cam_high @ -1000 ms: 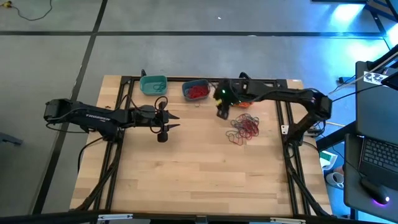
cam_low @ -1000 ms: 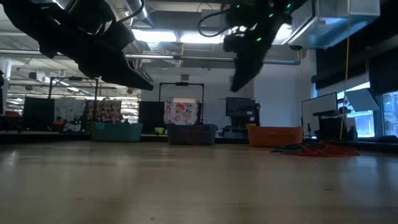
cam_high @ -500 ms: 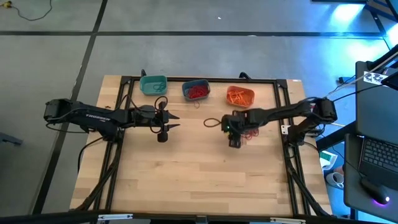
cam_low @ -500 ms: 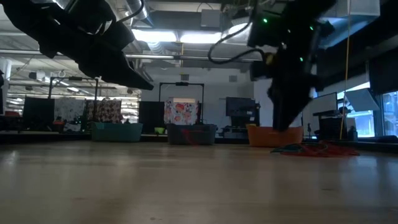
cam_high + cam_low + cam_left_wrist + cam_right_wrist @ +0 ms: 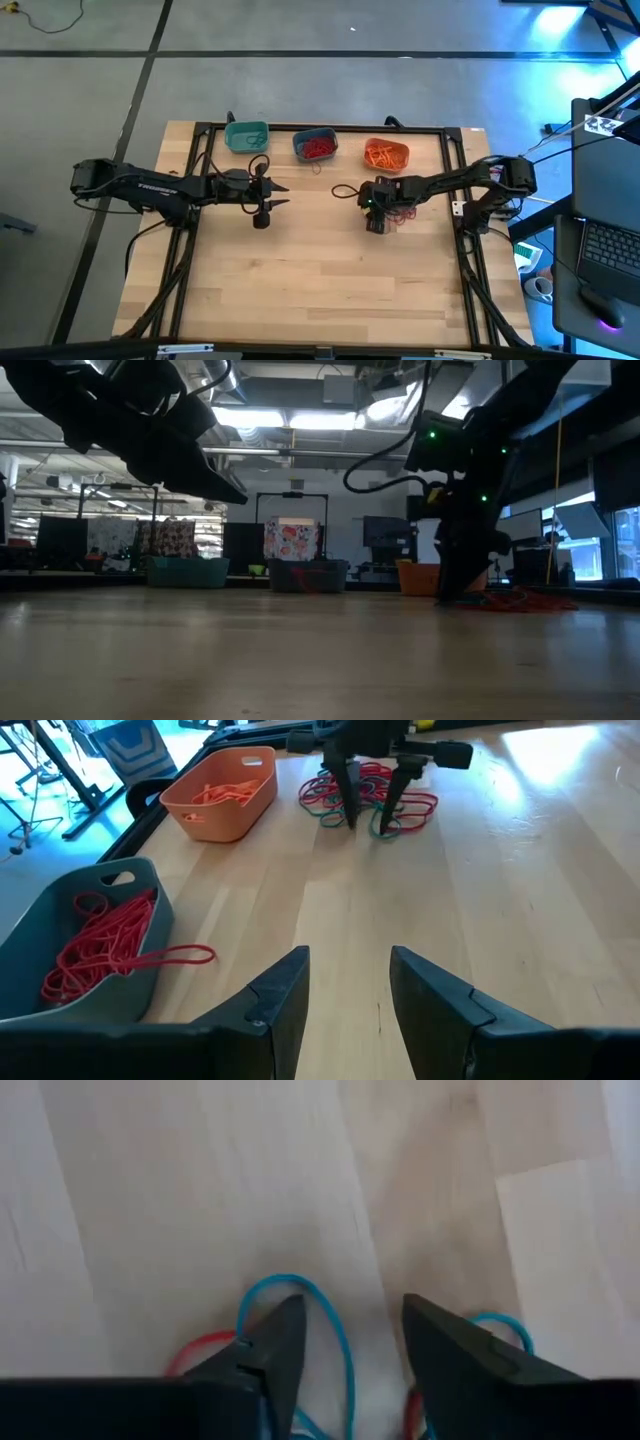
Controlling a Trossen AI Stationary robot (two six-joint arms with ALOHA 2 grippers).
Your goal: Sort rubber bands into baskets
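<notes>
Three baskets stand in a row at the table's far edge: teal (image 5: pixel 246 135), slate blue (image 5: pixel 315 146) with red bands in it, and orange (image 5: pixel 386 154) with orange bands. A pile of red, blue and green rubber bands (image 5: pixel 372 798) lies on the table nearer than the orange basket. My right gripper (image 5: pixel 352 1302) points down into this pile, open, with a blue band's strand (image 5: pixel 343 1342) between its fingers. My left gripper (image 5: pixel 285 195) hovers open at the table's left middle, holding nothing. My right gripper comes at the pile from above, steeply slanted. Its fingertips (image 5: pixel 351 818) stand at table level among the bands, one on either side of the blue strand (image 5: pixel 338 1315). I cannot tell whether they touch a band.
One red band (image 5: pixel 176 958) hangs over the slate blue basket's rim onto the table. A black frame rail (image 5: pixel 300 127) runs behind the baskets and down both sides. Bare wood spreads over the near half of the table (image 5: pixel 320 290).
My right gripper has gone from beside the orange basket toward the table's near edge and down onto the pile of rubber bands, tipping to point more steeply down. The orange basket, which the arm hid before, now shows.
</notes>
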